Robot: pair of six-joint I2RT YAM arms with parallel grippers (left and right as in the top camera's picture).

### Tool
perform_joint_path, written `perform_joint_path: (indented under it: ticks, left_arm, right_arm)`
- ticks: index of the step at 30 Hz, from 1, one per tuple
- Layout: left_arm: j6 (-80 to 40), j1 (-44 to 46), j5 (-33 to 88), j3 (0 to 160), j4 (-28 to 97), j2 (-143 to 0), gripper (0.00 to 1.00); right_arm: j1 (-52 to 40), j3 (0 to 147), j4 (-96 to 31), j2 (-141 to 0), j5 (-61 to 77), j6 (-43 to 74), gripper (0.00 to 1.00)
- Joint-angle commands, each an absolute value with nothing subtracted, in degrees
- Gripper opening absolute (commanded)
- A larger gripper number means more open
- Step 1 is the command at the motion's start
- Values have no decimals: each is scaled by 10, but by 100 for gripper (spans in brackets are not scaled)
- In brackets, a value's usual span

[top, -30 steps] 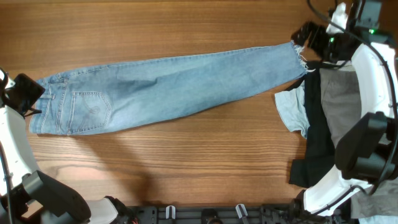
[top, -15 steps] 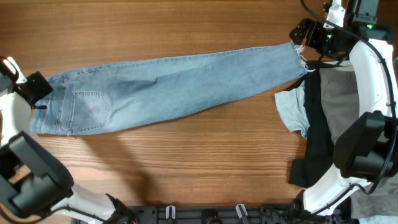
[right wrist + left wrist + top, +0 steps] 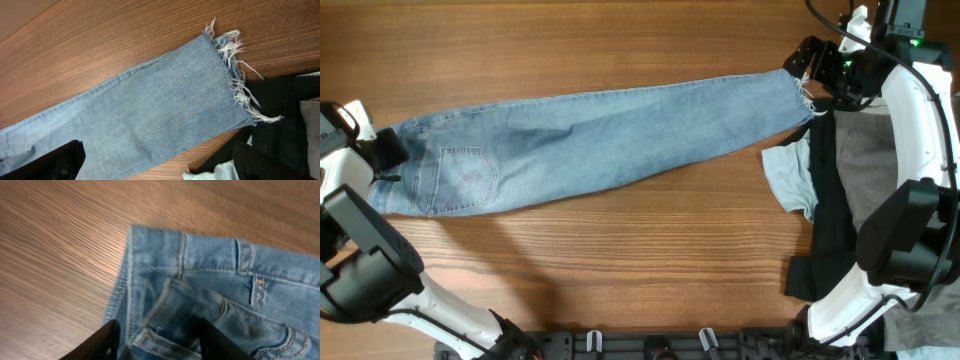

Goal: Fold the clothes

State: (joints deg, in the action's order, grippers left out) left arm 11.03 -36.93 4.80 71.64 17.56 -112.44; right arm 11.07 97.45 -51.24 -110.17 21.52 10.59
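The light-blue jeans (image 3: 600, 135) lie flat across the wood table, folded lengthwise, with the waist at the left and the frayed hem (image 3: 804, 95) at the right. My left gripper (image 3: 388, 150) is at the waist end. In the left wrist view it (image 3: 160, 347) is open, its fingers (image 3: 107, 340) straddling a raised fold of the waistband (image 3: 190, 300). My right gripper (image 3: 812, 70) hovers by the hem. In the right wrist view it (image 3: 160, 165) is wide open above the leg (image 3: 150, 110), with the frayed hem (image 3: 235, 80) just ahead.
A black garment (image 3: 830, 220), a grey garment (image 3: 875, 165) and a small pale-blue cloth (image 3: 788, 180) lie piled at the right, just below the hem. The black garment (image 3: 280, 110) lies against the hem in the right wrist view.
My left gripper has moved right from beside the jeans onto the waistband end. My right gripper has shifted slightly down toward the hem. The jeans have barely moved.
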Motion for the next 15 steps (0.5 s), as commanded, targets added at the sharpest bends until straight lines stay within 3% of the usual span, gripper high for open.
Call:
perform_joint_path:
  ticks: [1,2,8,15]
  left_arm:
    - [118,-372,79,721,176,-1138,19]
    - [115,-373,78,722,175,-1133,4]
    - [-29,-417,34,753,174,-1083,4]
    - [-80,-473,20,758,177,-1067,4]
  right_arm:
    - [110,978,-514,-1113,209,124,100]
    - [110,978,-514,-1113,209,124,100]
    - [110,978,-515,-1113,209,137,100]
    - [110,978,-513,-1113,209,137,100]
